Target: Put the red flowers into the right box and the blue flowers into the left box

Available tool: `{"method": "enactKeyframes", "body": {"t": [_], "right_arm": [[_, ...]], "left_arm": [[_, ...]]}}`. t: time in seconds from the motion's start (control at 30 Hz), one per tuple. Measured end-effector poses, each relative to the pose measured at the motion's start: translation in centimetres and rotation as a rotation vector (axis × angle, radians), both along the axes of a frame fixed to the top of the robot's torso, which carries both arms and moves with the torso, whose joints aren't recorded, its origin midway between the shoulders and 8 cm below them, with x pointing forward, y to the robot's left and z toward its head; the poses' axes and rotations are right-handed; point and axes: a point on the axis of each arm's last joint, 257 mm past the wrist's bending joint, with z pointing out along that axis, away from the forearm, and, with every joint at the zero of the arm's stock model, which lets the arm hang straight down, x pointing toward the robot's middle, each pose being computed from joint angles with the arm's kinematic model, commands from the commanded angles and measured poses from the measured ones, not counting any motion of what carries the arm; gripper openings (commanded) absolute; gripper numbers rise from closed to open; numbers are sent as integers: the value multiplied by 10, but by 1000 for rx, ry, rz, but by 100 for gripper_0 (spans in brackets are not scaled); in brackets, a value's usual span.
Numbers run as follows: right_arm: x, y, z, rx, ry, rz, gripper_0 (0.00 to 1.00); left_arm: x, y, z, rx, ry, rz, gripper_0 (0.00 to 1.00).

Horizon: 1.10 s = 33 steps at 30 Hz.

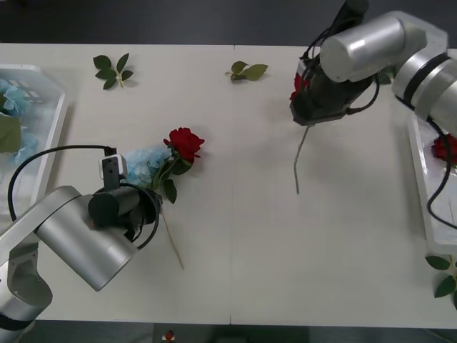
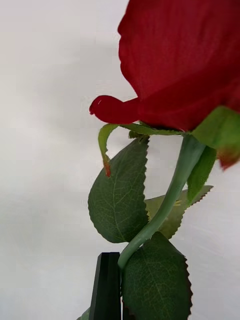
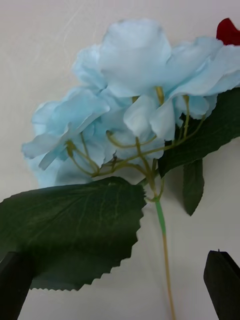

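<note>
My right gripper (image 2: 119,280) is shut on the green stem of a red flower (image 2: 185,65) and holds it above the table at the back right. One black finger (image 2: 106,287) shows beside the stem, and the stem's end (image 1: 299,166) hangs down. Another red flower (image 1: 184,142) lies at the table's centre-left, against a blue flower (image 3: 135,90). My left gripper (image 3: 117,257) stands open over that blue flower's stem, a finger on each side, not touching it. The left box (image 1: 51,136) holds blue flowers (image 1: 13,96). The right box (image 1: 421,186) holds a red flower (image 1: 444,147).
Loose green leaf sprigs lie at the back left (image 1: 111,70), at the back centre (image 1: 247,70) and at the front right (image 1: 446,275). The lying blue flower's thin stem (image 1: 172,246) runs toward the front edge beside my left arm.
</note>
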Motion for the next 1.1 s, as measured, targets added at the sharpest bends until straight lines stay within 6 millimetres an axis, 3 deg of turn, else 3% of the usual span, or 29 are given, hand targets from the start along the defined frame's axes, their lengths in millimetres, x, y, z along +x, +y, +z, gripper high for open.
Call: {"method": "enactKeyframes", "body": {"t": [0.17,0.4,0.5,0.67,0.7,0.77,0.83,0.9,1.1], "right_arm": [[-15,-90,62,-104,2,86,0],[-52,-214,125,-174,-20,-41,0],[-75,-263,131,-244,1,-93,0],[-106,-326,112,-348,73,-174,0],[-107,-335,109,-361,74,-186,0],[-106,-349,100,-374,71,-209,0],[-100,-362,92,-382,59,-236,0],[-90,-376,85,-409,41,-265,0],[-72,-395,53,-446,41,-311,0]], "left_arm": [[20,1,2,-20,-27,50,100],[50,9,-11,13,-71,64,100],[59,17,-21,31,-86,63,100],[65,31,-34,65,-92,69,100],[66,33,-36,71,-93,70,95],[66,35,-37,75,-92,71,49],[66,35,-37,75,-92,71,14],[66,35,-37,75,-92,71,0],[65,33,-39,68,-87,70,0]]}}
